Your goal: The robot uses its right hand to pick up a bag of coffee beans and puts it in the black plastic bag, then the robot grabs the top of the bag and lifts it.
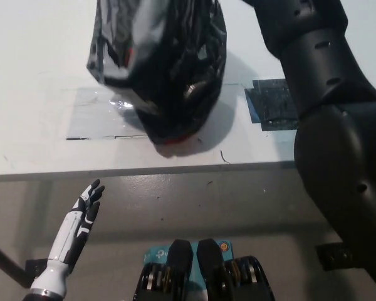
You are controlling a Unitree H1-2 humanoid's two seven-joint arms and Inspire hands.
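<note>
The crinkled glossy black plastic bag (pixel 166 69) shows grey-white glints and a sliver of red at its lower edge. The flat white worktop (pixel 37 75) carries a dark blue-black patterned patch (pixel 272 106). The left hand (pixel 88 207) is white with black fingers.

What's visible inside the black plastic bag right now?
Nothing clear: the crumpled black plastic bag hangs closed over the white table. Only a small red patch shows at its lower end; the contents are otherwise covered.

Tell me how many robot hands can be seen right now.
1. The white left hand rests open at lower left, below the table edge. The right arm reaches up past the top edge, so its hand is out of view.
</note>
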